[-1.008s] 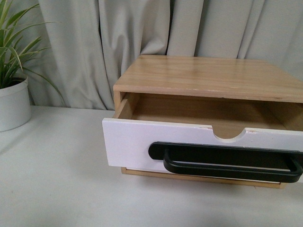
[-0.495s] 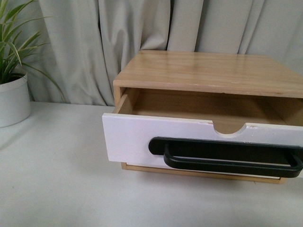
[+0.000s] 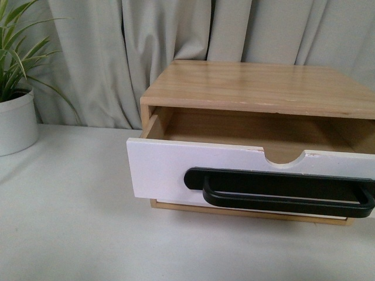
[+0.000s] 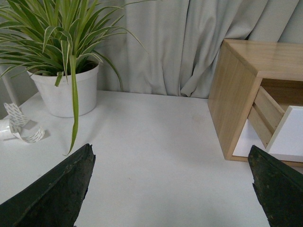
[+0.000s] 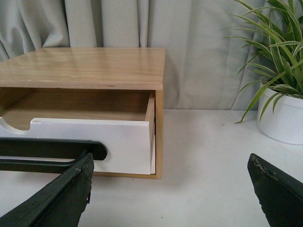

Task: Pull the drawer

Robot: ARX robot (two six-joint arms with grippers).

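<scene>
Evidently the drawer (image 3: 170,175) is sitting partly pulled out at centre-right of the front frame, interior showing. Both the left gripper (image 4: 170,189) and right gripper (image 5: 170,189) are hanging open, gripping nothing; further travel looks possible.

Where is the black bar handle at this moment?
In the front view the black bar handle sits low on the drawer front, right of centre, under the half-round notch.

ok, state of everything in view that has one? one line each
drawer: partly pulled out, inside looks empty.
black handle: free, nothing gripping it.
left gripper: open, fingers wide apart, holding nothing.
right gripper: open, holding nothing, beside the handle.
potted plant: upright.
tape roll: lying on the table, partly unrolled.
</scene>
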